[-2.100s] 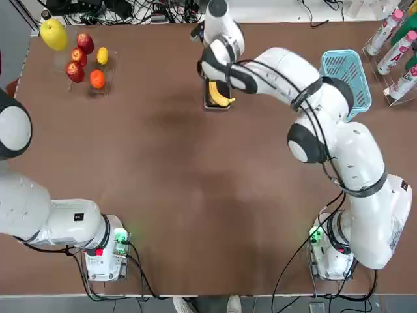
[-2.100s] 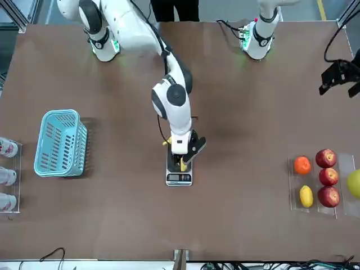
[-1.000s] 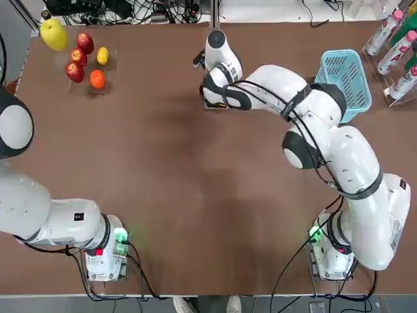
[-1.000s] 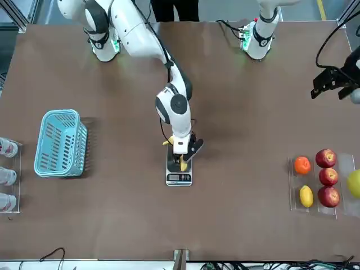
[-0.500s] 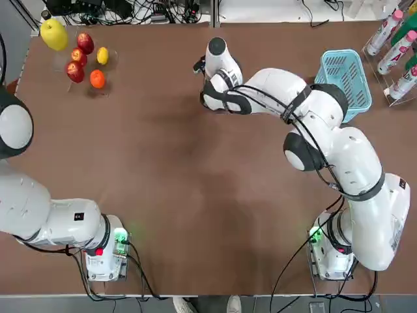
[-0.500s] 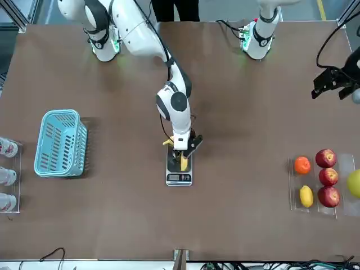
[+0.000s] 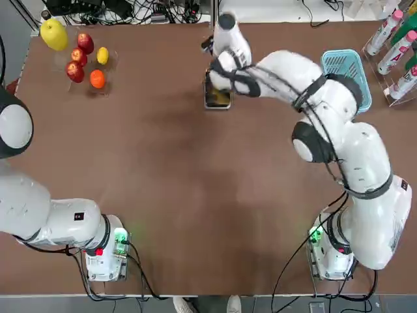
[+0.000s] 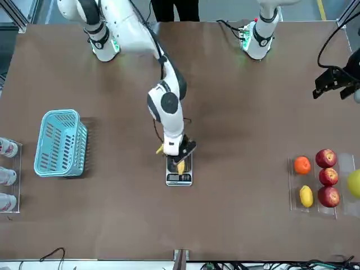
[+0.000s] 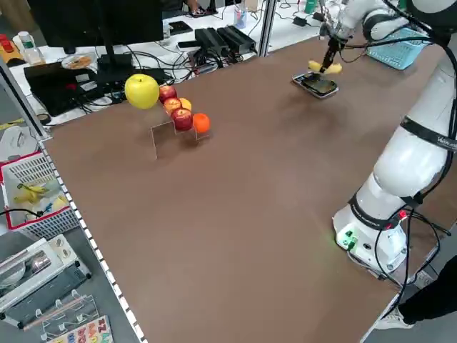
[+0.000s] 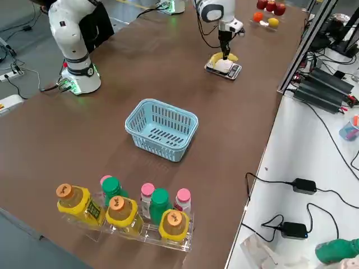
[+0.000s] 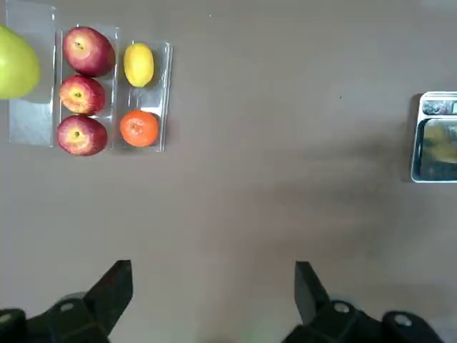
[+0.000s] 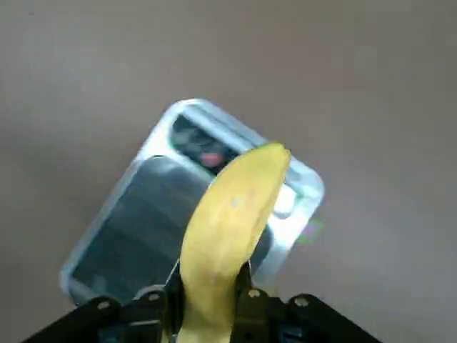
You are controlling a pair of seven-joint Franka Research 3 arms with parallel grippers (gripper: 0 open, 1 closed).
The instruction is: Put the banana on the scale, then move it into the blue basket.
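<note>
**Banana held just above the scale**

The right hand point(image 12: 207, 304) is clamped on the banana point(image 12: 227, 221), its fingers point(image 12: 246, 300) pressed against the fruit's sides near its middle. One end of the banana juts out over the scale point(image 12: 125, 229). In the left side view the banana point(image 9: 323, 67) hangs clear of the scale point(image 9: 318, 85), with a gap between them, so it no longer rests on the platform. The front view shows the same grip: the right hand point(image 8: 178, 153) sits directly over the scale point(image 8: 179, 175), with the yellow fruit point(image 8: 179, 165) showing below the fingers.

Taking the scale as the landmark, it lies toward the far edge of the brown tabletop point(image 7: 195, 195) from the arms' bases, roughly midway across. The blue basket point(image 7: 345, 75) stands well apart from it on the robot's right; it holds nothing in the right side view point(image 10: 162, 129). Beyond the basket, at the tabletop's right edge, is a row of bottles point(image 10: 120, 210) with coloured caps. On the robot's left of the scale, well apart, a clear stand holds three red apples point(image 11: 80, 93), a lemon point(image 11: 138, 64) and an orange point(image 11: 138, 128), with a larger yellow-green fruit point(image 11: 16, 63) beside them.

The left hand point(image 11: 213, 296) hangs well away from the scale, fingers spread wide and holding nothing, high above the tabletop near the fruit stand.
</note>
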